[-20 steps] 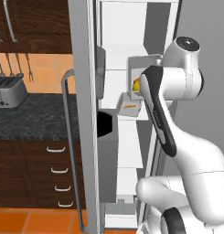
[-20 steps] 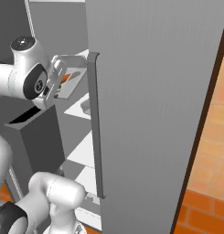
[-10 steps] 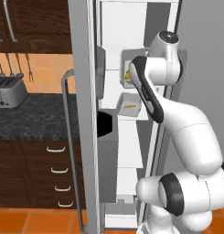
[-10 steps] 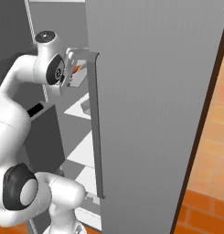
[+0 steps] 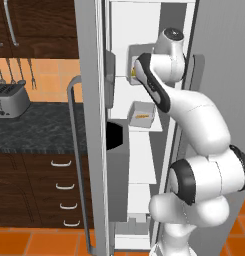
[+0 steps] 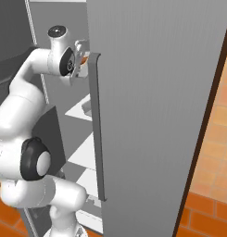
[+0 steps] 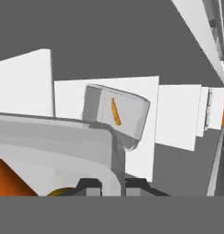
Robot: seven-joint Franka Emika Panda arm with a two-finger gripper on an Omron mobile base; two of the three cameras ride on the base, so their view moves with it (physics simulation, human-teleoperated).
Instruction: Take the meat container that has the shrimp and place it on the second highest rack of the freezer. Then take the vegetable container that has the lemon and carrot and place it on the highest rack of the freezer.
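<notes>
My gripper (image 7: 112, 186) is shut on the rim of the vegetable container (image 7: 54, 141), a pale grey tray. The yellow lemon (image 7: 63, 192) and the orange carrot (image 7: 6, 176) lie inside it. In the left base view the vegetable container (image 5: 136, 55) is high inside the open freezer (image 5: 119, 30), its lemon (image 5: 132, 74) showing past my hand. Whether it rests on the highest rack is hidden by my arm. One level lower, the meat container (image 5: 142, 114) with the shrimp (image 5: 140, 117) sits on a white shelf (image 5: 136, 127). The hand view shows this meat container (image 7: 99, 109) beyond the held tray.
The freezer's left door stands open, with its bar handle (image 5: 76, 150) and a dark dispenser box (image 5: 116, 140) close to my arm. The right grey door (image 6: 156, 92) and its handle (image 6: 97, 125) flank my hand. A toaster (image 5: 9, 100) stands on the dark counter (image 5: 39, 130).
My arm has lifted the vegetable container higher and pushed it deeper into the freezer. The meat container has stayed on its shelf.
</notes>
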